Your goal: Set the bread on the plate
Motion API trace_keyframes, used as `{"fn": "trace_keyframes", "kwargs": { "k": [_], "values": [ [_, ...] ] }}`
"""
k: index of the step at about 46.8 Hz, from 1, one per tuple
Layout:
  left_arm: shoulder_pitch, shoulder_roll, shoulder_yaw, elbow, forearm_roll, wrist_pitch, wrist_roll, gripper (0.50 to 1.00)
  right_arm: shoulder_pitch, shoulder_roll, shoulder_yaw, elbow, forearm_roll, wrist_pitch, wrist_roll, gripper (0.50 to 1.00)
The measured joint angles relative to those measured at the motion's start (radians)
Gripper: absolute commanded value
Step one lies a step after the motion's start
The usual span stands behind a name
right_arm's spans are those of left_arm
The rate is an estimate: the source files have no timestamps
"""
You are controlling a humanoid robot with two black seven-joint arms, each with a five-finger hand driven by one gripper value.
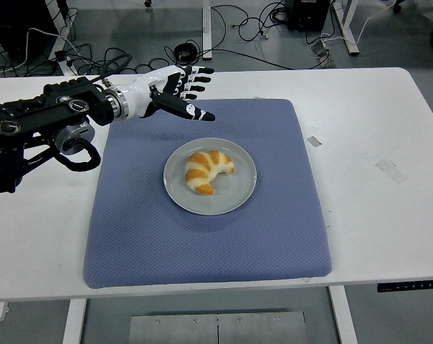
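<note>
A golden croissant [208, 170] lies on the grey round plate [237, 196] near the middle of the blue mat [202, 244]. My left hand [186, 89] hovers above the mat's far left corner, up and to the left of the plate, clear of the bread. Its white and black fingers [199, 70] are spread and hold nothing. The black left arm [44, 125] comes in from the left edge. No right arm shows.
The white table [374, 143] carries two small tape strips [391, 170] on its right side. Cables and desk legs lie on the floor beyond the far edge.
</note>
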State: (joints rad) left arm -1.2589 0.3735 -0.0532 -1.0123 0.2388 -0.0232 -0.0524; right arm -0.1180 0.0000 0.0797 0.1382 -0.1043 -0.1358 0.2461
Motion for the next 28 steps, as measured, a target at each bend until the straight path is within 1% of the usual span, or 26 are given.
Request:
{"fn": "trace_keyframes", "kwargs": {
  "k": [10,21,28],
  "values": [
    [0.043,-0.002,-0.098,0.092,-0.057,0.000,0.000,0.969,0.000,0.000,0.000,0.000,0.000,0.000,0.000,1.000],
    [0.056,0.001,-0.118,0.167,-0.061,-0.001,0.002,0.968,0.000,0.000,0.000,0.000,0.000,0.000,0.000,1.000],
    [0.076,-0.002,-0.183,0.217,-0.063,-0.005,0.000,0.969,0.000,0.000,0.000,0.000,0.000,0.000,0.000,1.000]
  ]
}}
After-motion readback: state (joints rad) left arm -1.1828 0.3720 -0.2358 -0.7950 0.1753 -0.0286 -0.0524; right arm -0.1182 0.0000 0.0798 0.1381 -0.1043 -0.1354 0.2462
